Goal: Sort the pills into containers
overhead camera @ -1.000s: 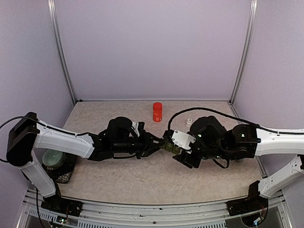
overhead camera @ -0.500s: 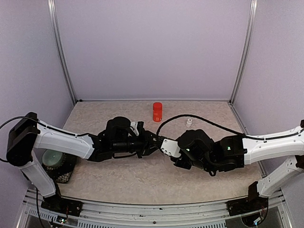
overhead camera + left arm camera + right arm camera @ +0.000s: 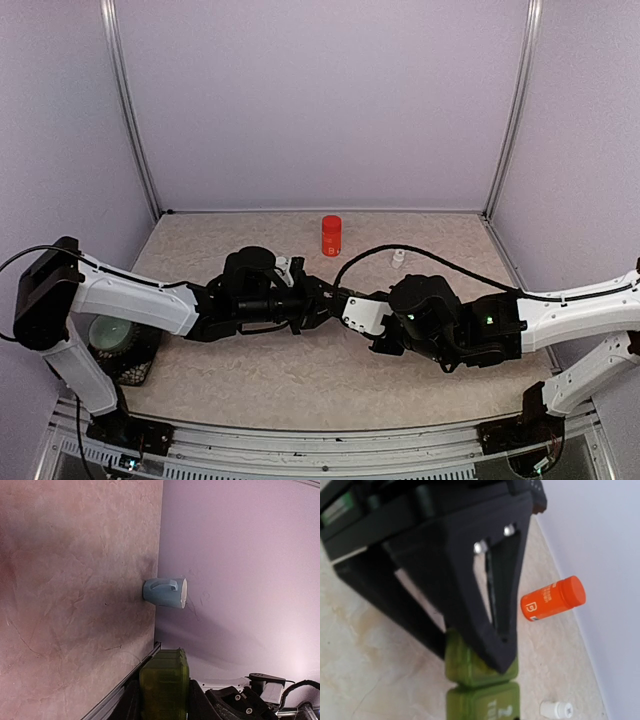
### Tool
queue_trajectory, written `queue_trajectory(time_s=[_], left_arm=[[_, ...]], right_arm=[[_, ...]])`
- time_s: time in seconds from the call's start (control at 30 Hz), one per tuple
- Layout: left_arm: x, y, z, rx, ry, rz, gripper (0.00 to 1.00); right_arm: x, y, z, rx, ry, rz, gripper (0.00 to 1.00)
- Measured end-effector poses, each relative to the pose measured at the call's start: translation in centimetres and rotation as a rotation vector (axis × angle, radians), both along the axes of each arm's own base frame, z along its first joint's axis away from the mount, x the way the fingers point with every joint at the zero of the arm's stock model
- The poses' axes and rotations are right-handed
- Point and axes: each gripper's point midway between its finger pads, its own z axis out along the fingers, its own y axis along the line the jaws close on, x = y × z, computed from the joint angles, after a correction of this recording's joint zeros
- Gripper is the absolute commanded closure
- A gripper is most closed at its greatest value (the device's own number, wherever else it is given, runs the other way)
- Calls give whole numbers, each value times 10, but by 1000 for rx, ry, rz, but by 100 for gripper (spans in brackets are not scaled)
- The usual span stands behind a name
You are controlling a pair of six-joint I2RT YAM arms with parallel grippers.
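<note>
Nothing sorted yet, I judge: left tool point(image 3: 322, 298) clamps the containers point(image 3: 165, 685) mid-frame; right tool point(image 3: 345, 303) meets them, grip I cannot tell.

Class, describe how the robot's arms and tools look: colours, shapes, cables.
Both have smooth white shells between chunky black joints. The left arm has a black box near its base and a thin black cable; the right arm has a thick black looping cable. The left tool is black with tapered, screwed fingers; the right tool looks black too.
</note>
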Motion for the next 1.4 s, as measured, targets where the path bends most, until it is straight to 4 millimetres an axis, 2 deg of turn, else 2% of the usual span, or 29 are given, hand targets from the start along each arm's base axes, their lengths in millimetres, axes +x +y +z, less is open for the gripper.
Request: queue_trajectory(time_s=[0.6, 0.97, 1.23, 1.33, 1.4], left_arm=[[-5, -3, 1, -5, 2, -11, 86], [-3, -2, 0, 0, 2, 6, 87], [-1, -1, -2, 5, 3, 20, 87], [-1, -1, -2, 4, 4, 21, 87], [-1, -1, -1, 4, 4, 20, 89]], right_arm=[[7, 1, -9, -41, -34, -30, 76], [9, 2, -13, -48, -41, -39, 100], [10, 2, -12, -40, -39, -43, 100], [10, 2, -13, -39, -37, -44, 93], [10, 2, -13, -33, -33, -48, 93]])
